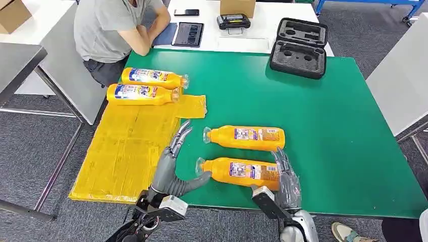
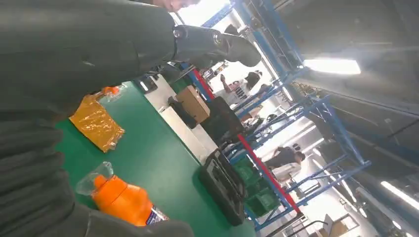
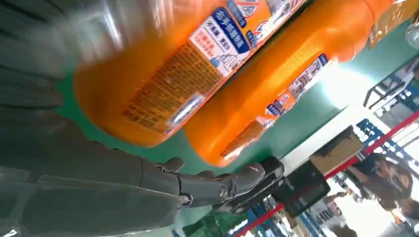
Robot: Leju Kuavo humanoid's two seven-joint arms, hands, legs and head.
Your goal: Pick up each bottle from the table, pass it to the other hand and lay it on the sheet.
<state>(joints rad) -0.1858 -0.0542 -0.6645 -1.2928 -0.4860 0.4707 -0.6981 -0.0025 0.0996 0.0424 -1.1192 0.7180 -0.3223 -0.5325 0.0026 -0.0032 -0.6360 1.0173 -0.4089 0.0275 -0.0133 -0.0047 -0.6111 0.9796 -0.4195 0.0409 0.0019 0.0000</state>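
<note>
Near bottle [image 1: 239, 172] lying on green table [image 1: 328, 126], touched at base by open-fingered right hand [image 1: 283, 182], nothing held by spread left hand [image 1: 174, 166] beside yellow sheet [image 1: 126, 146].

Four orange bottles [image 1: 246, 137] with blue-and-white printed labels and clear wrapped caps lie on a green table [image 1: 313, 126] and a yellow sheet [image 1: 126, 146], beside a black foam-lined case [image 1: 299, 47] and grey carpet [image 1: 30, 146].

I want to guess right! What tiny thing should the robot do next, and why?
Probably close the right hand around the nearest bottle: its fingers sit at the bottle's base, seemingly not yet gripping, and the bottle still lies on the table.
</note>
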